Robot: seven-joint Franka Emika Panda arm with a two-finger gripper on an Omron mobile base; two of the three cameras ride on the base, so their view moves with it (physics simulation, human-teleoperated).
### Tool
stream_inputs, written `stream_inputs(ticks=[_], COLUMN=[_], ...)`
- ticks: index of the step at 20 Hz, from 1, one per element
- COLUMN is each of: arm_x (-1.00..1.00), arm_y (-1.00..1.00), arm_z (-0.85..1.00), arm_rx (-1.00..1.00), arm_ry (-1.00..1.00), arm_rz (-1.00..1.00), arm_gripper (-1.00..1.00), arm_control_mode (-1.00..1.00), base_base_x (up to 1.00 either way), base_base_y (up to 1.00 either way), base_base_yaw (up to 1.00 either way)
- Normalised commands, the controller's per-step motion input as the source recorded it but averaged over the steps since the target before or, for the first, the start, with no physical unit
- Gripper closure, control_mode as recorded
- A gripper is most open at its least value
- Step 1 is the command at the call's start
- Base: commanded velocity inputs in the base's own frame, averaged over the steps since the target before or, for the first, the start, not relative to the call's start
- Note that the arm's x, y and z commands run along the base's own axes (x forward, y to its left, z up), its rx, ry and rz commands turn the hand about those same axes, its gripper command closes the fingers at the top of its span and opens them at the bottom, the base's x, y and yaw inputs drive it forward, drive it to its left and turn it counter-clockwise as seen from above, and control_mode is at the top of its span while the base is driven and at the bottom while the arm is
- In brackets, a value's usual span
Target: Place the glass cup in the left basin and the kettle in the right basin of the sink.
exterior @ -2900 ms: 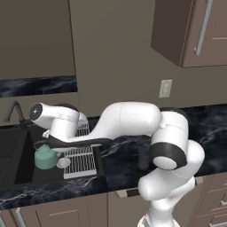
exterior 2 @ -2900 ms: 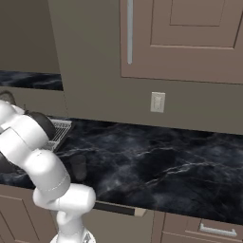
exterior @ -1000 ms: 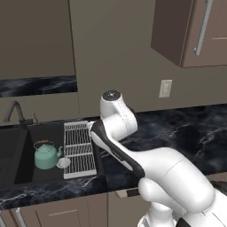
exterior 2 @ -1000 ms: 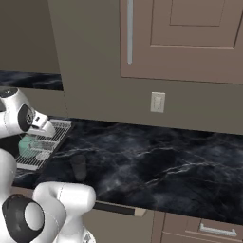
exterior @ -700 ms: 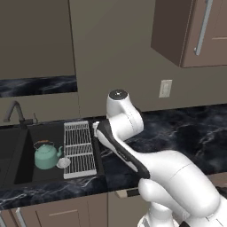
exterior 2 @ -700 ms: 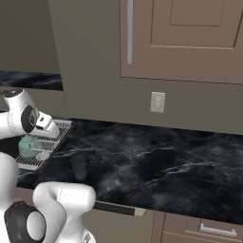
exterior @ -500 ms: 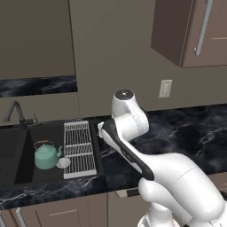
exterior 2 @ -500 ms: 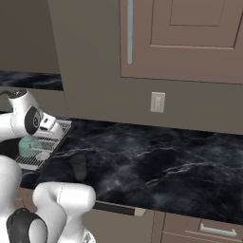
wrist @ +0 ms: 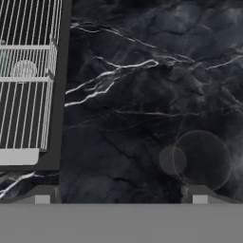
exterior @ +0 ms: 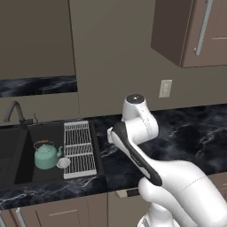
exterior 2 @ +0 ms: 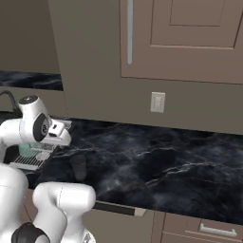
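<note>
The glass cup (wrist: 199, 160) stands upright on the dark marble counter, seen from above in the hand view, just ahead of my right fingertip (wrist: 199, 197). In the right base view the glass cup (exterior 2: 78, 166) sits near the counter's front edge, below and right of my hand. My gripper (wrist: 121, 198) hovers over the counter, open, with nothing between its fingers. The mint-green kettle (exterior: 46, 156) sits in the right basin (exterior: 44, 135) of the black sink, beside the white drain (exterior: 63, 162). A strip of the left basin (exterior: 6, 153) shows at the frame's left edge.
A white wire rack (exterior: 80, 148) lies along the sink's right side, between the kettle and the counter, and the same rack (wrist: 28, 80) shows in the hand view. The dark gooseneck faucet (exterior: 14, 111) rises behind the sink. Wall cabinets hang above.
My arm has swung right from the sink, across the wire rack, to above the counter near the glass cup. The kettle has stayed in the right basin. The gripper has stayed open.
</note>
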Motion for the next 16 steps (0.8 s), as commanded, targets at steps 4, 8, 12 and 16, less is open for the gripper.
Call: stream_inputs(ticks=[4, 8, 12, 16], arm_x=[-0.08, -0.08, -0.03, 0.00], arm_y=[-0.16, -0.19, -0.20, -0.15], arm_z=[-0.25, -0.23, -0.22, -0.16], arm_rx=[0.00, 0.00, 0.00, 0.00], arm_ry=[0.06, 0.06, 0.05, 0.03], arm_rz=[0.03, 0.04, 0.05, 0.03], arm_gripper=[-1.00, -1.00, -1.00, -1.00], arm_control_mode=[-1.00, -1.00, -1.00, -1.00], base_base_x=[0.00, 0.00, 0.00, 0.00], base_base_y=[0.00, 0.00, 0.00, 0.00], base_base_yaw=[0.00, 0.00, 0.00, 0.00])
